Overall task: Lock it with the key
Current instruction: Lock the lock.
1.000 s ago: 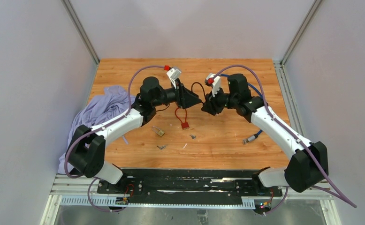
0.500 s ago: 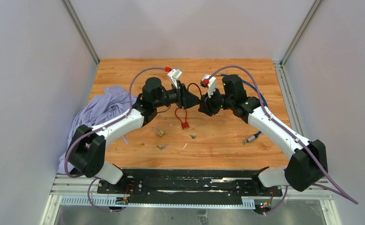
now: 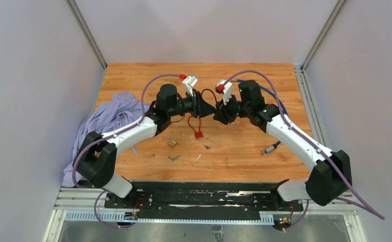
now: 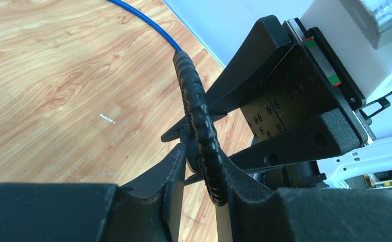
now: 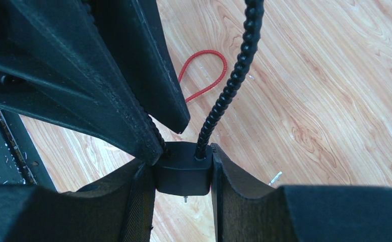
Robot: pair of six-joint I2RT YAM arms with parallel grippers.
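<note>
Wooden table [image 3: 244, 151], 1 black lock [image 5: 184, 169], 1 padlock [image 3: 170, 141]

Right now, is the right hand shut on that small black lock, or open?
Shut. The right hand has both fingers pressed against the sides of the black lock.

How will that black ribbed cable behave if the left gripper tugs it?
The black ribbed cable probably flexes yet springs back: it arches unsupported from the black lock body clamped in the right gripper. Its ridges should resist slipping inside the left gripper. Being thin, it is probably light.
</note>
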